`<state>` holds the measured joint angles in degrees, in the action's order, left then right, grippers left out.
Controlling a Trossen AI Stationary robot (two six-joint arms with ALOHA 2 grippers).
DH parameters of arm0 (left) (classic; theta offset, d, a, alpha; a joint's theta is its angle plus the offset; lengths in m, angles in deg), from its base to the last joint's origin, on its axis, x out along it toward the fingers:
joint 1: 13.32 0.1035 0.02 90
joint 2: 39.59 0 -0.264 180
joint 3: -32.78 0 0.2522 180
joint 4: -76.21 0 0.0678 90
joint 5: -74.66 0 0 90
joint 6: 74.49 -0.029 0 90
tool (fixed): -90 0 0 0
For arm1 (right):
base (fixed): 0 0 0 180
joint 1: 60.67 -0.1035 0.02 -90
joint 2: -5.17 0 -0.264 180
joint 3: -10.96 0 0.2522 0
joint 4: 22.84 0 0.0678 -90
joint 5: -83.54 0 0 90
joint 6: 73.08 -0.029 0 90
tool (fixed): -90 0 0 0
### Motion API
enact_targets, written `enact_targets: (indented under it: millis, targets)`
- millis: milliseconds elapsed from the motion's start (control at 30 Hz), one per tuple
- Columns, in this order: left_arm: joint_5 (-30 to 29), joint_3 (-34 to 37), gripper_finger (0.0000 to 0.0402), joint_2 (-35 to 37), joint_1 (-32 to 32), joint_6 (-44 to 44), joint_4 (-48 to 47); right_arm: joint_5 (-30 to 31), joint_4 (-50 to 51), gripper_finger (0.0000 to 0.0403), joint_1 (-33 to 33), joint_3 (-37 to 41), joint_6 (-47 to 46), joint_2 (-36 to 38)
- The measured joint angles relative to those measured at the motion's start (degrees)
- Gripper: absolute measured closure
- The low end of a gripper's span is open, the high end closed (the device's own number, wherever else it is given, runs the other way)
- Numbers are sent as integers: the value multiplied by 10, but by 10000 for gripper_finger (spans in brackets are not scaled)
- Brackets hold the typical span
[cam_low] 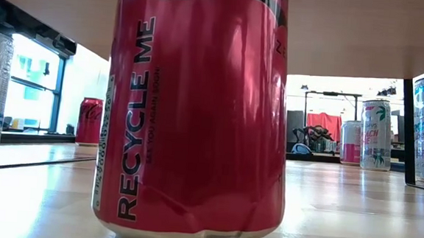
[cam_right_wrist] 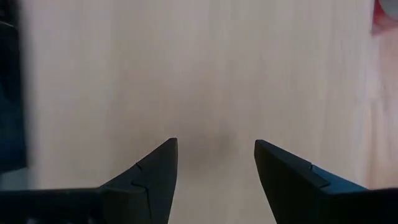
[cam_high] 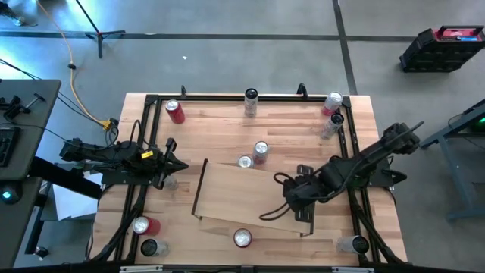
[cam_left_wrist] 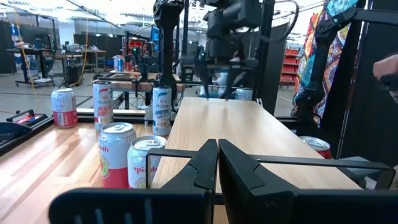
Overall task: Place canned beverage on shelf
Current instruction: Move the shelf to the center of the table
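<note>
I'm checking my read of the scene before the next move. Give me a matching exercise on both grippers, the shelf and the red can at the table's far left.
Things:
1. left gripper
2. right gripper
3. shelf
4. red can

States or places:
A. upright near the table's corner, top left in the high view
B. open, over light wood
C. shut, at the table's left side, pointing toward the shelf
D. light-wood panel with black edging, lying askew mid-table

Pairs: 1-C, 2-B, 3-D, 4-A
</note>
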<state>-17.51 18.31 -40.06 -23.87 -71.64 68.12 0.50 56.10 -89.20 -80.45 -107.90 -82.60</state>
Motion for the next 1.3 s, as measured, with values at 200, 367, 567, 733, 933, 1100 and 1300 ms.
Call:
enact_targets:
  millis: [200, 367, 567, 733, 933, 1100, 1300]
  targets:
    - [0, 0, 396, 0, 0, 0, 0, 93, 49, 205, 25, 6, 27, 0]
    - [0, 0, 396, 0, 0, 0, 0, 140, 53, 205, 54, 6, 63, 1]
    - [0, 0, 396, 0, 0, 0, 0, 48, 16, 206, 52, -4, 67, 1]
    - [0, 0, 396, 0, 0, 0, 0, -15, 11, 206, 29, -3, 45, 1]
    - [0, 0, 396, 0, 0, 0, 0, -22, 21, 206, 14, 21, 22, 4]
    - [0, 0, 396, 0, 0, 0, 0, 48, 40, 206, 23, 17, 86, 4]
    - [0, 0, 396, 0, 0, 0, 0, 114, 29, 206, 36, -25, 145, 0]
